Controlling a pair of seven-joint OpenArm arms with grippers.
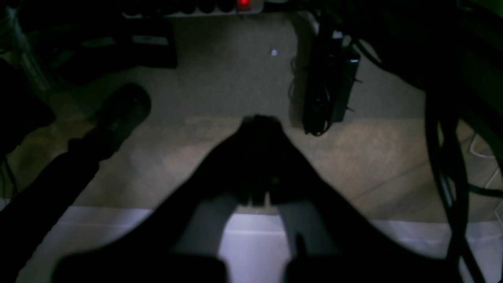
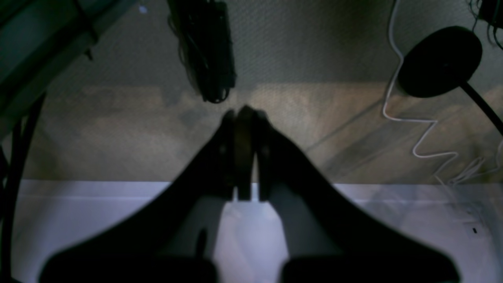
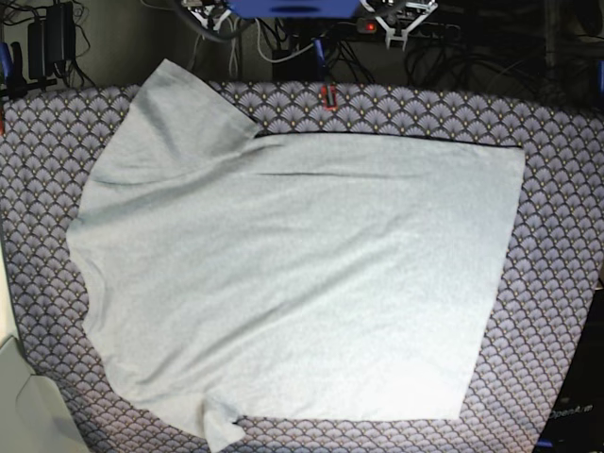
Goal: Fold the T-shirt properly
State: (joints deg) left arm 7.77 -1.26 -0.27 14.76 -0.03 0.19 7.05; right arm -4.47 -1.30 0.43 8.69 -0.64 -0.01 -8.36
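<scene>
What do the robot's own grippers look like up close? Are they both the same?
Both look alike. The left gripper and right gripper are matte black, each with two broad curved fingers tapering to a narrow tip. No markings show in the dim light. Dark cables hang beside the left one.

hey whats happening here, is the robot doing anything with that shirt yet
Not yet. The T-shirt lies spread flat and unfolded, plain side up, on the scallop-patterned cloth. Parts of both grippers show at the top edge of the base view. Both wrist cameras look past a pale table edge toward the floor; the left end effector and the right end effector are shut and hold nothing.
</scene>
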